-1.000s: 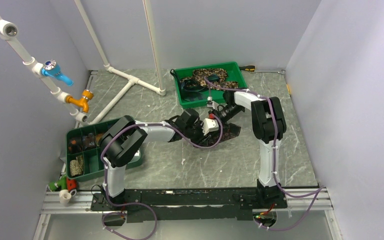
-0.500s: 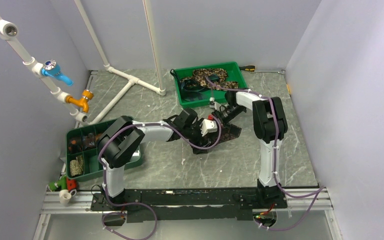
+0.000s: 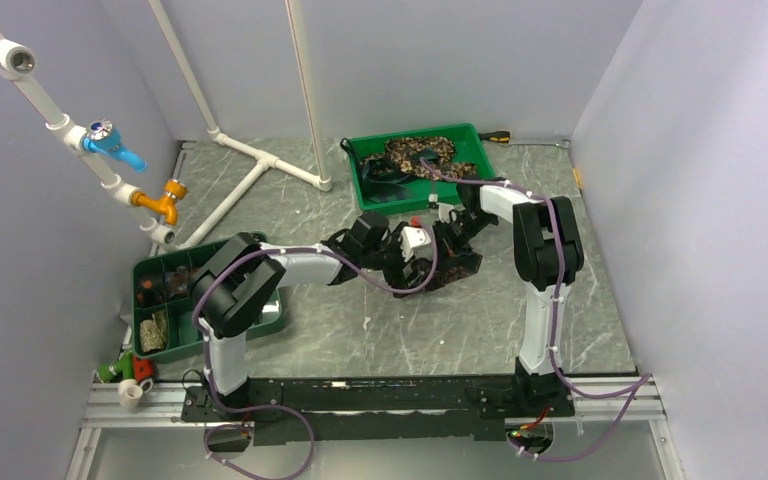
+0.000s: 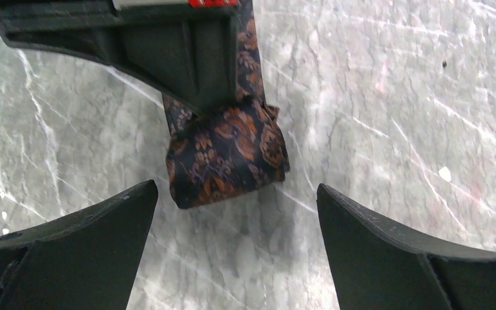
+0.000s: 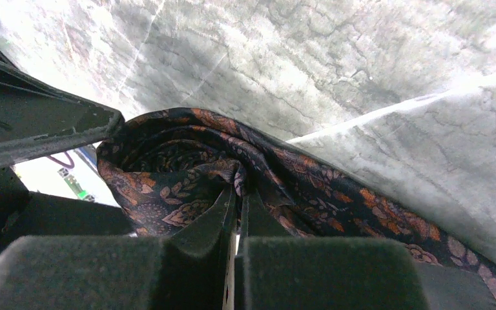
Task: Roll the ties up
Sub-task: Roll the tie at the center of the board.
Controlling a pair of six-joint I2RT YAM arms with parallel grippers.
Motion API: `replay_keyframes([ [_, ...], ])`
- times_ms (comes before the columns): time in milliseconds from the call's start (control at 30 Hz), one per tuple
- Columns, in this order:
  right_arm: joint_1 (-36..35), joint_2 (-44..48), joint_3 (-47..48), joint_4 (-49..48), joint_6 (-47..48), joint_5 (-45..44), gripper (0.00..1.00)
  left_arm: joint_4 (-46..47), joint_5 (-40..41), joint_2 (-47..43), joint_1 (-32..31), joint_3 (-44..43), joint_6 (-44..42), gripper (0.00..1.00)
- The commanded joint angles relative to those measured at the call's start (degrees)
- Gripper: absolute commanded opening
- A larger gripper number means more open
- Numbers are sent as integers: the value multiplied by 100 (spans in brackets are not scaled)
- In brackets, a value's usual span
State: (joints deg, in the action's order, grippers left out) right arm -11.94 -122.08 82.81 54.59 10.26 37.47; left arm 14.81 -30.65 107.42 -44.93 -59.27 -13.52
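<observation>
At the middle of the surface (image 3: pixel 360 330), under the two arms' grippers, the dark patterned tie (image 4: pixel 226 152) lay with one end gathered into a small, loose coil. The left tool (image 4: pixel 236 216) hovered just short of it, fingers spread wide and holding nothing. The right tool (image 5: pixel 236 194) was pinched tight on the fabric at the heart of the coil. The cloth looked light, limp and silky, apt to slip and spring undone. So I judged the coil itself the place to hold, squeezed across its sides, not the loose tail. The unrolled length trailed flat away toward the right arm's side, its long axis roughly across the surface; I couldn't see its tip. Farther back, more ties (image 3: pixel 415 152) lay heaped in a green tray (image 3: pixel 385 205).
</observation>
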Motion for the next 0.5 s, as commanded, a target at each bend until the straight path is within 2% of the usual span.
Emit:
replay_keyframes([
  [0,-65,-67,-267,-960,190,-1296,0,824,2,308,-65,-334,715,99],
  [133,-67,-21,-351,-1006,139,-1290,0,1007,242,490,-248,-540,1189,99],
  [267,-70,-5,-359,-992,107,-1264,0,734,1128,751,-447,-741,1409,96],
  [367,-71,66,-424,-1024,76,-1180,0,160,1752,1083,-502,-1052,1519,81],
  [467,-72,145,-494,-1028,-15,-962,0,-103,1879,1277,-512,-1092,1209,57],
])
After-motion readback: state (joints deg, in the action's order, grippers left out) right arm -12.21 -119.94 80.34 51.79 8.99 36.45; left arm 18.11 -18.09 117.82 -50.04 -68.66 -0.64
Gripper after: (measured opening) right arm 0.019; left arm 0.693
